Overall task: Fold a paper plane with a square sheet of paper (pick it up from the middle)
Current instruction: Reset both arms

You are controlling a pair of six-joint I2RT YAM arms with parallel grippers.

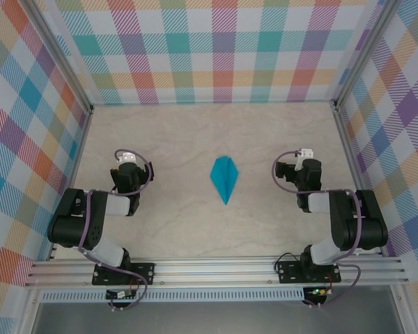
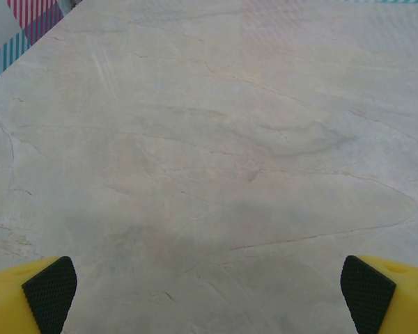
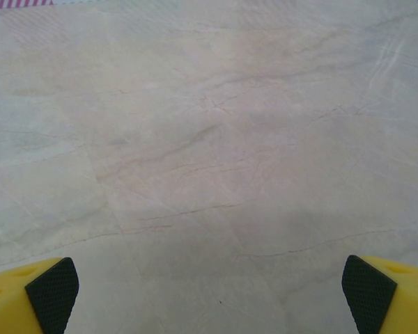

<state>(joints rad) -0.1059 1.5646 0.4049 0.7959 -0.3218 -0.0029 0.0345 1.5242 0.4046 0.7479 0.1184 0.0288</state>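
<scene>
- One teal-blue paper plane (image 1: 224, 178) lies flat on the tabletop (image 1: 195, 132), about in the middle between the two arms.
- It is a thin kite shape with a crease down its middle. Its long sharp tip points to the near edge, and its wider part is toward the back.
- Nothing touches the paper plane.
- The left fingers (image 2: 50, 293) are spread wide apart and hold nothing. Bare tabletop lies between their black pads.
- The right fingers (image 3: 53, 292) are spread wide apart too, and they also hold nothing.
- Seen from above, the left arm (image 1: 90, 223) sits well to the left of the paper plane, and the right arm (image 1: 341, 223) sits well to the right of it.
- The tabletop is pale, with thin wavy lines like stone.
- Checked walls (image 1: 209, 49) in many colours stand at the back and at both sides.
- A silver metal rail (image 1: 216, 268) runs along the near edge, and both arms are fixed to it.
</scene>
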